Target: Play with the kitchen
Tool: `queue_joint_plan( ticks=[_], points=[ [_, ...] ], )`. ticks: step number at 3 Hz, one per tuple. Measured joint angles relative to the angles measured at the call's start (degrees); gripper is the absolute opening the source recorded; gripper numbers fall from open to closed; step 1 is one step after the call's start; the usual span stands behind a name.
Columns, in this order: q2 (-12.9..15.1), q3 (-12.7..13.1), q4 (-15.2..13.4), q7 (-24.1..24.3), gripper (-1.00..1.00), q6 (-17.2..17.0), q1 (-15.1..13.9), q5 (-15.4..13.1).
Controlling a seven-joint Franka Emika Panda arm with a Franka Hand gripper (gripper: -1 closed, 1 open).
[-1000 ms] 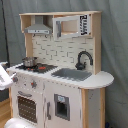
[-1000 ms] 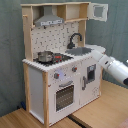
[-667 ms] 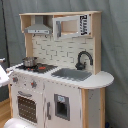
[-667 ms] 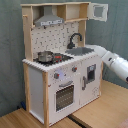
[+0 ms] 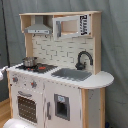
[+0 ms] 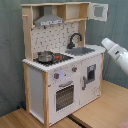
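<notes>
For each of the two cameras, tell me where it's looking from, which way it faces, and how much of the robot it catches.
First exterior view: off the arm, facing the kitchen from its sink end; only a white bit of the arm shows at the first exterior view's left edge.
Second exterior view: off the arm, facing the kitchen from its stove end, oven door nearest; the white arm enters from the second exterior view's right.
Shared: pot, faucet, hood.

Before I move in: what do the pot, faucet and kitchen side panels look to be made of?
Pot: looks like bare metal, silvery and shiny. Faucet: matte black, plastic or painted wood, can't tell which. Kitchen side panels: light wood edges with white painted faces, wood tone visible.
</notes>
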Motion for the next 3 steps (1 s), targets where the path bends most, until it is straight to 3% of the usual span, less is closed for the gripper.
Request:
queue_joint_plan(
  ticks=[1,2,3],
  points=[
    [-0.66,-1.81,2.68,0.0,1.0,-4.68,0.12,-0.62],
    [-1.98,-5.69,5.48,0.38,1.0,-7.84,-0.64,-0.97],
    [-2.15,-9.7,6.38,4.59,1.0,-7.93,-2.22,-1.26]
  ],
)
